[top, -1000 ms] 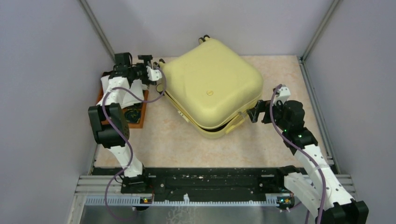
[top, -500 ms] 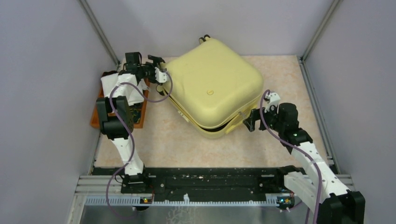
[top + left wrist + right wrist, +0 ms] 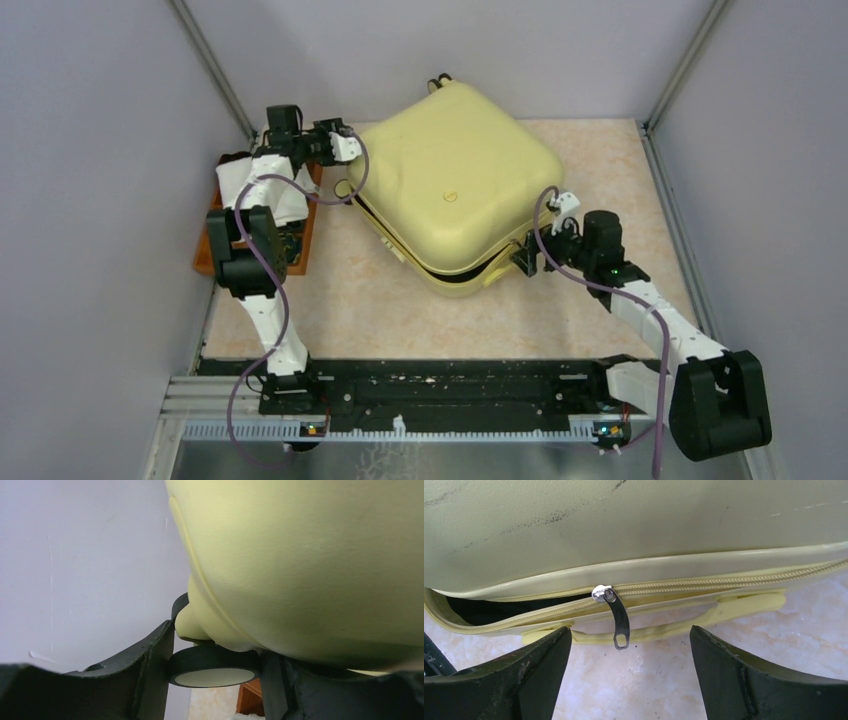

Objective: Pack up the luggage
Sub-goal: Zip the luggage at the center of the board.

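The luggage (image 3: 450,190) is a large pale yellow suitcase lying flat mid-table, its lid nearly shut, with a dark gap at the front corner. My left gripper (image 3: 345,150) is at its back left corner, shut on a black-and-cream wheel (image 3: 214,667) that fills the space between both fingers. My right gripper (image 3: 525,258) is open at the front right side, well above the tabletop. The silver zipper pull (image 3: 618,622) hangs between its fingers (image 3: 539,670) without touching them. Left of the slider the zip is open onto black lining (image 3: 484,611); right of it the zip is closed.
A brown wooden tray (image 3: 208,250) sits against the left wall and holds a white cloth (image 3: 250,185) and a dark item (image 3: 285,243). Two more wheels (image 3: 437,82) stick out at the suitcase's back edge. Grey walls enclose the table on three sides.
My left gripper shifted a little at the suitcase's back left corner and closed on the wheel. My right gripper moved left and down, close to the zipper side.
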Robot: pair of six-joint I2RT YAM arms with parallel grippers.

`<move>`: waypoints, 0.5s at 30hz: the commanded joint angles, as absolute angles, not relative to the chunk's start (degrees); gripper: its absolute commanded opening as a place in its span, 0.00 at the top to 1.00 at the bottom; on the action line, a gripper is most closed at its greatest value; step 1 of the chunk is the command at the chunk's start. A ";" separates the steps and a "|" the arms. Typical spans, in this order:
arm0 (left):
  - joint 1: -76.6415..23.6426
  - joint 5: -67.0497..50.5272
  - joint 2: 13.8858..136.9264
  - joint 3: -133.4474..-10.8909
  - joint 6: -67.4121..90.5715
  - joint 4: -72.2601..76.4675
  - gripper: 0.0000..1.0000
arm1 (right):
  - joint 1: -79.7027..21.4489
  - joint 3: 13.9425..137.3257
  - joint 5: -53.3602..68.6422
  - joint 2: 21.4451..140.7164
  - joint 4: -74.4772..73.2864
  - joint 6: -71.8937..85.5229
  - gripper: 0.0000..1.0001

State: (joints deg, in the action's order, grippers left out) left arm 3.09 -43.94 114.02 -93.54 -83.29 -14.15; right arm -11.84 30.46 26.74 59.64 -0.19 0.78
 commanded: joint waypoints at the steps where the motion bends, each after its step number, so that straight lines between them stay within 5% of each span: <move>1: 2.20 -50.23 111.63 -96.58 -74.37 -10.28 0.63 | -12.00 33.04 31.03 62.12 6.79 -2.46 0.14; 15: 2.20 -51.38 111.09 -99.45 -66.97 -11.59 0.72 | -11.95 32.83 33.16 65.59 9.47 -2.93 0.47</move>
